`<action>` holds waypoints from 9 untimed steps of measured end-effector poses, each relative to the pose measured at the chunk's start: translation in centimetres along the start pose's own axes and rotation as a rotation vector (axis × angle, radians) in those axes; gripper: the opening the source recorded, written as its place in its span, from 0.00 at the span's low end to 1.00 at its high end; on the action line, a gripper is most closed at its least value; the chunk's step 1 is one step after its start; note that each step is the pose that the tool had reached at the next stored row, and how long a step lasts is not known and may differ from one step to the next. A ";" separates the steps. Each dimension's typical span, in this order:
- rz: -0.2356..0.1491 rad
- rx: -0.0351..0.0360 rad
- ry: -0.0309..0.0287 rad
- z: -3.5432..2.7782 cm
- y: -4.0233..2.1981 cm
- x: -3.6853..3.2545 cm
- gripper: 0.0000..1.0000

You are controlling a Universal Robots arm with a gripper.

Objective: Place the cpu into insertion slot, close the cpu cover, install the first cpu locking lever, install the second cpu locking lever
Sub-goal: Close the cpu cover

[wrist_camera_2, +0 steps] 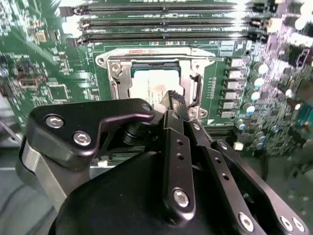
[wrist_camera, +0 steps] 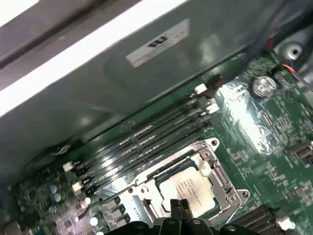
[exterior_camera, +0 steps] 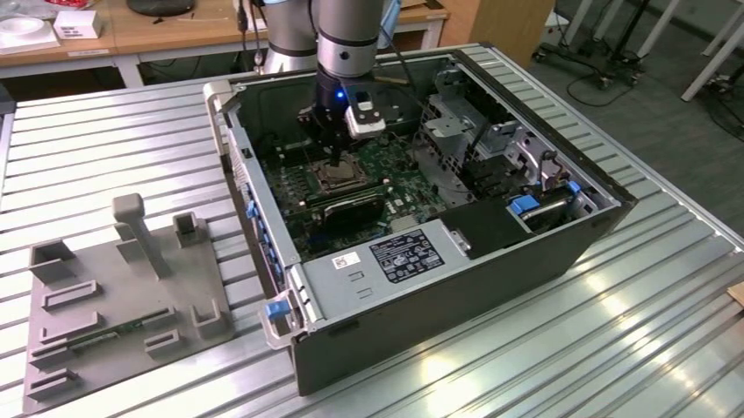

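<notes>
My black gripper (wrist_camera_2: 175,98) is pinched narrow, empty, tips just over the pale silvery square cpu (wrist_camera_2: 152,84). It sits in the dark metal-rimmed insertion slot (wrist_camera_2: 155,65), and the silvery frame cpu cover (wrist_camera_2: 113,73) lies flat around it.

White glare from overhead light is thrown off the ribbed table (exterior_camera: 633,335) in the exterior view; the computer case (exterior_camera: 489,305) interior is shadowed. The motherboard (wrist_camera: 239,115) is partly washed out in the first wrist view, and the gripper (wrist_camera_2: 172,98) is rendered dark in the second wrist view.

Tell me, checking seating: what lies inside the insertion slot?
The cpu lies inside, framed by the cpu cover; the pincer hides one edge; anything beneath is covered.
</notes>
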State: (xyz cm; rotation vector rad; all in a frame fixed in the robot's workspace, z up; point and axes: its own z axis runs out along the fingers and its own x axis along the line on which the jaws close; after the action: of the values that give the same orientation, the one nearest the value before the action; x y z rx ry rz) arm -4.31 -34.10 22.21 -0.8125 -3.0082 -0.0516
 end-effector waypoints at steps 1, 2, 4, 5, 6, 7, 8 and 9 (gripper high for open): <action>-0.018 0.0006 0.0005 0.02 0.00 0.00 0.11; -0.036 0.0012 0.0009 0.04 0.00 0.00 0.11; -0.073 0.0023 0.0019 0.07 0.00 0.00 0.11; -0.092 0.0030 0.0023 0.09 0.00 0.00 0.11; -0.110 0.0035 0.0028 0.11 0.00 0.00 0.11; -0.127 0.0041 0.0032 0.13 0.00 0.00 0.11; -0.146 0.0048 0.0037 0.15 0.00 -0.01 0.11; -0.163 0.0054 0.0042 0.17 0.00 -0.01 0.11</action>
State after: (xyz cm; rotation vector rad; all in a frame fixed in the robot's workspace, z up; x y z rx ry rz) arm -4.31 -34.10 22.04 -0.5637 -3.0620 -0.0482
